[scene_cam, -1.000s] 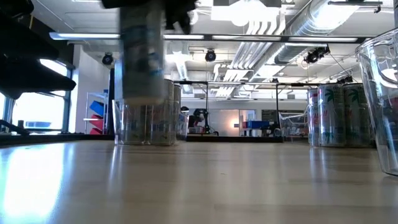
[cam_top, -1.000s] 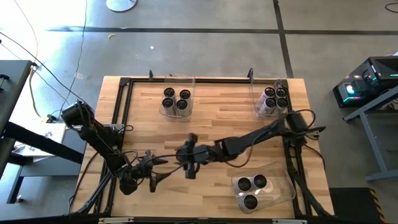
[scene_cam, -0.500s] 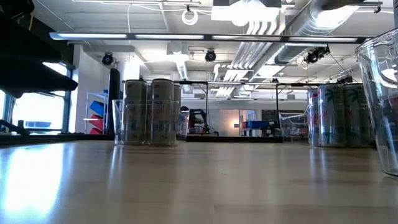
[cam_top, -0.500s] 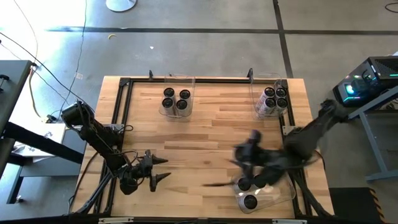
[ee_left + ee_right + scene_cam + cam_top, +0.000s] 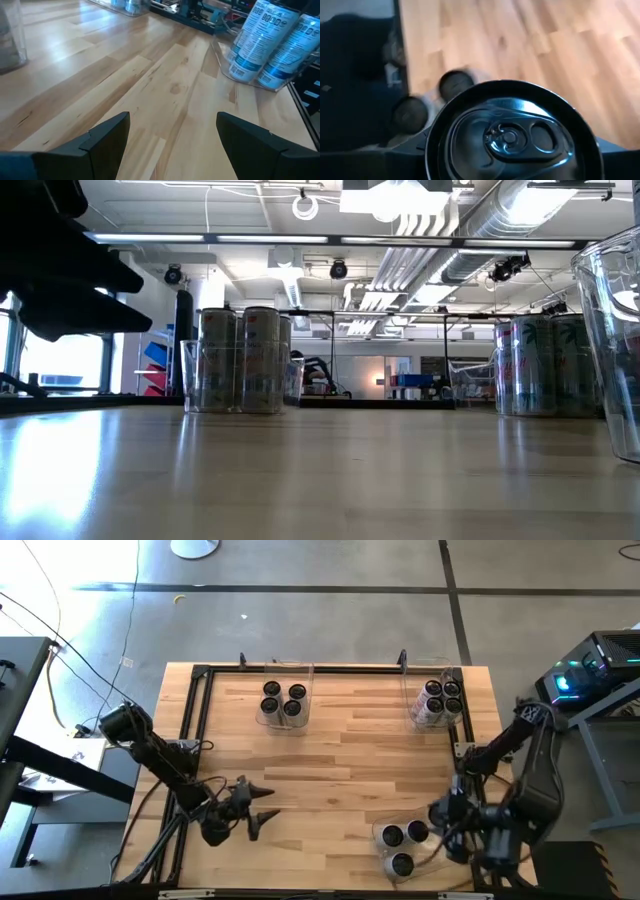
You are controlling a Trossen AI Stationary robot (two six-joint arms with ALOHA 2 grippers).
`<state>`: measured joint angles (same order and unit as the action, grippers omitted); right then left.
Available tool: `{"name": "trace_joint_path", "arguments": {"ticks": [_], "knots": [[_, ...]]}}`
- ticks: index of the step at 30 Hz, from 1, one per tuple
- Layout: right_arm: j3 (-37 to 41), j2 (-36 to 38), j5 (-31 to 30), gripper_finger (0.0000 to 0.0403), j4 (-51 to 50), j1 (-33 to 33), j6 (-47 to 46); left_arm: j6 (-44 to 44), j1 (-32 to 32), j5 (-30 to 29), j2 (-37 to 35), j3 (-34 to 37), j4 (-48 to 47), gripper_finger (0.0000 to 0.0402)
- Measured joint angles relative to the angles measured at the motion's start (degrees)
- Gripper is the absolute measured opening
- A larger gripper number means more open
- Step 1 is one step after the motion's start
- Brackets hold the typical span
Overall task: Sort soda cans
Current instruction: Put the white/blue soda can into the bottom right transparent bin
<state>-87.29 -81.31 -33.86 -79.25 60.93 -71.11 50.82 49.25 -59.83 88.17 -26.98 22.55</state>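
My right gripper (image 5: 452, 818) is at the table's near right, just right of the near-right clear bin (image 5: 452, 845), which holds three soda cans (image 5: 401, 864). It is shut on one more soda can (image 5: 510, 135), whose dark top fills the right wrist view, with two of the bin's can tops (image 5: 454, 83) below it. My left gripper (image 5: 256, 817) waits open at the near left, touching nothing. Four cans stand in the far-middle bin (image 5: 283, 700) and several in the far-right bin (image 5: 440, 698). My right gripper pinches the soda can by its sides below the rim (image 5: 432, 142), one finger (image 5: 395, 152) on either side, coming from above and pointing down. The can is upright and lifted clear, above the level of the bin's cans. The can's own top hides the contact.
A black frame rail (image 5: 190, 730) runs along the table's left, far and right edges. Bare wood (image 5: 340, 760) lies between the three bins. In the left wrist view the open fingers (image 5: 110, 135) point across the table at the blue-labelled cans (image 5: 265, 45).
My right gripper has swung fast from the table's middle toward the near right corner, carrying the can shut in its fingers, and now hangs beside the near-right bin. The can has left the low view. My left arm has shifted slightly.
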Motion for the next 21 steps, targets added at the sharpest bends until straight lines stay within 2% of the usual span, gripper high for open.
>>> {"name": "trace_joint_path", "arguments": {"ticks": [3,10,16,21], "knots": [[0.00,-1.62,0.39,0.0232,3.37,2.41,-0.98,-0.02,-1.06,1.01,0.01,0.00,0.70,0.0291],[0.00,-8.27,-6.57,0.0232,9.46,6.05,-3.65,-1.52,-2.10,2.41,-0.01,0.00,1.78,0.0291],[0.04,-15.27,-6.92,0.0232,11.59,7.38,-8.72,-1.56,-2.10,2.82,0.00,0.00,1.76,0.0291],[0.04,-19.11,-14.48,0.0232,11.29,8.79,-11.42,-1.56,-2.10,2.84,-0.01,0.00,1.76,0.0291]]}}
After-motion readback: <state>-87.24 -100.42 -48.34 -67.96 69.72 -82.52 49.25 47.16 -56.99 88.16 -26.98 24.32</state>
